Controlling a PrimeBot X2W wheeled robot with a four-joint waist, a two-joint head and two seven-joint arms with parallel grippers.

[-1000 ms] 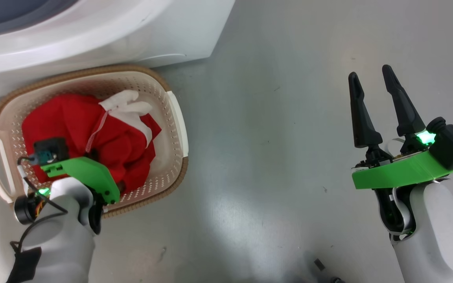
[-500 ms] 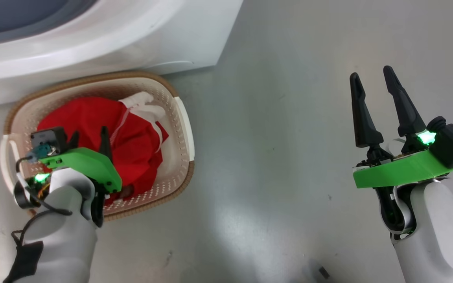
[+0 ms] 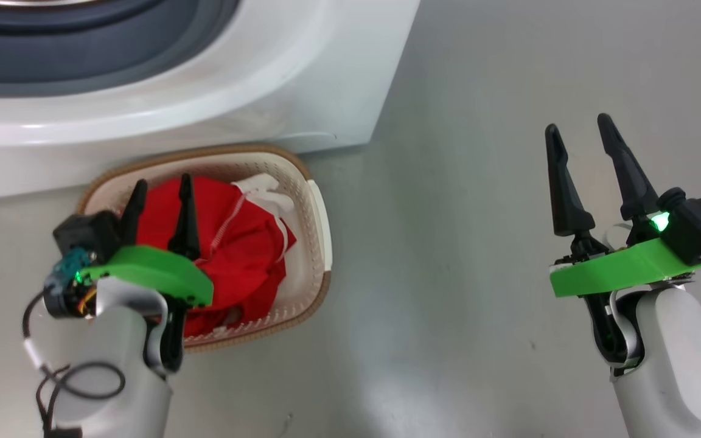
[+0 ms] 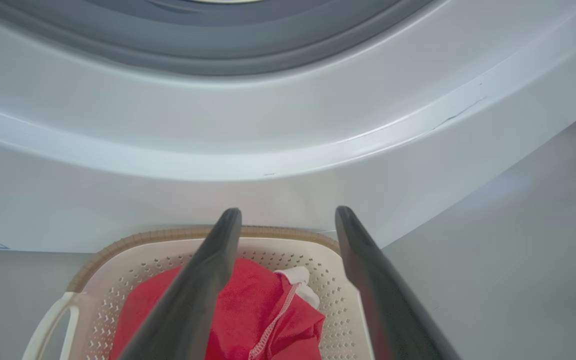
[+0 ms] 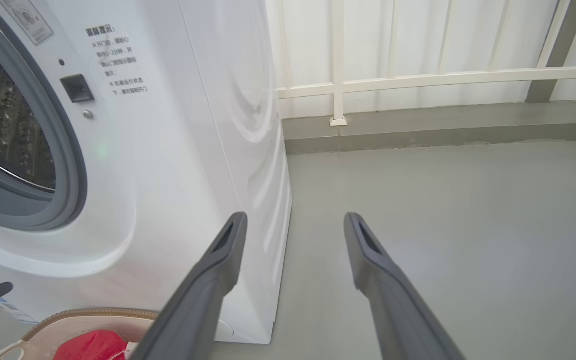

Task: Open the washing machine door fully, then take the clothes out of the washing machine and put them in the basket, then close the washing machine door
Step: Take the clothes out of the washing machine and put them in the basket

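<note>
Red fabric, the clothes [image 3: 247,243], lies heaped in the basket [image 3: 320,213], with a white cloth piece [image 3: 259,185] at the heap's one o'clock edge. In the head view the basket sits on the grey floor [image 3: 478,255] at about eight o'clock, close against the foot of the washing machine [image 3: 302,73]. The machine takes up the stretch from ten to twelve o'clock, and its grey gasket [image 3: 83,61] curves along the top edge.

The left claw [image 3: 163,180] hangs over the basket's nine o'clock half. Its fingers are spread wide and point toward twelve, with nothing gripped between them. Whether the tips touch the fabric I cannot tell. In the left wrist view those fingers aim at the machine's white front, with the basket and clothes below them at six o'clock.

At three o'clock of the head view, well apart from the basket, the right claw [image 3: 577,123] stands over bare floor, also spread wide and empty. Its wrist view shows the perforated steel drum [image 5: 3,125] at nine o'clock and a pale railing [image 5: 418,77] at one o'clock.
</note>
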